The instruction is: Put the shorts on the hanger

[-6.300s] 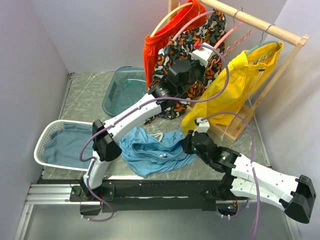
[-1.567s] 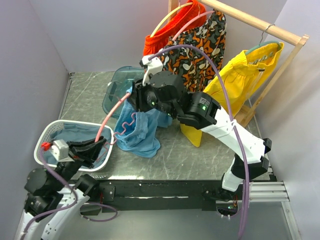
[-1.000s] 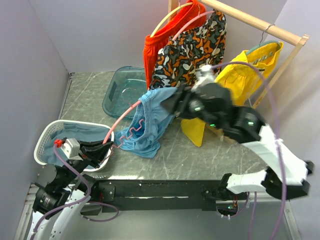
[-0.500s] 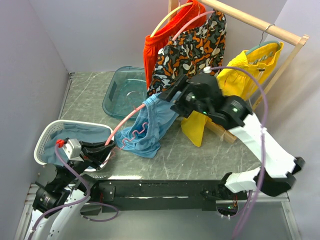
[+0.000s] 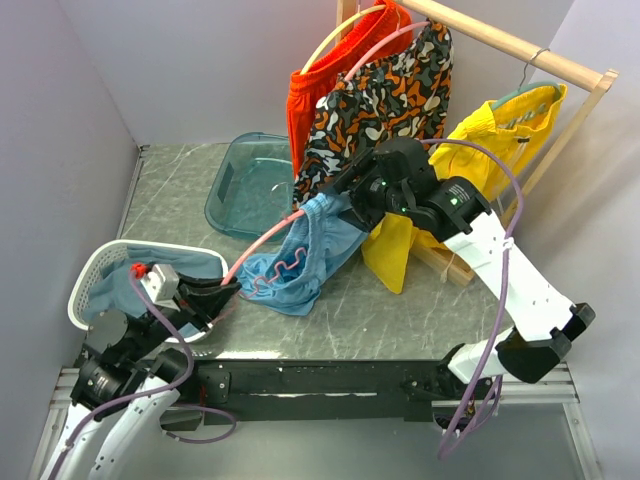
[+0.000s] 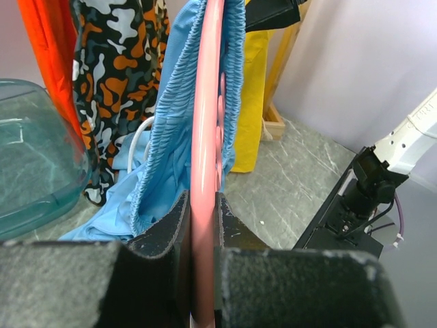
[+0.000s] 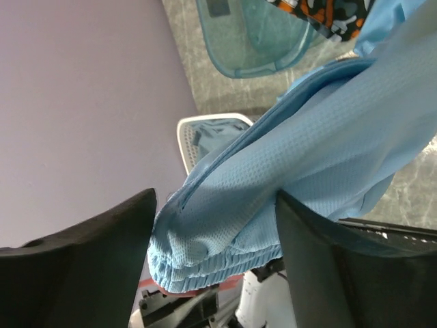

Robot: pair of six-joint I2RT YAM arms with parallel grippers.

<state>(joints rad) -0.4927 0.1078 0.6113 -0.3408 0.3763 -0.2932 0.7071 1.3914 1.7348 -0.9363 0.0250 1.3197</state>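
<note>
The pink hanger point(image 5: 262, 244) slants up from the lower left, and my left gripper point(image 5: 218, 294) is shut on its bar. In the left wrist view the hanger point(image 6: 205, 123) runs straight out between the two pads point(image 6: 164, 232). The light blue shorts point(image 5: 315, 245) hang over the hanger's far end, with the gathered waistband point(image 6: 160, 130) around the bar. My right gripper point(image 5: 347, 196) sits at the upper end of the shorts. Its jaws stand wide open point(image 7: 217, 198) with bunched blue fabric point(image 7: 287, 171) between them. A sliver of the hanger point(image 7: 181, 291) shows under the waistband.
A wooden rack point(image 5: 520, 45) at the back right carries orange shorts point(image 5: 320, 90), camouflage shorts point(image 5: 385, 95) and yellow shorts point(image 5: 480, 150). A teal basin point(image 5: 250, 180) sits behind the hanger. A white mesh basket point(image 5: 95, 290) with a duller blue cloth is beside my left gripper.
My right arm has swung left and back toward the rack, taking the upper end of the shorts with it. Its jaws have widened. The left gripper, still holding the hanger, has moved well left and down, toward the basket.
</note>
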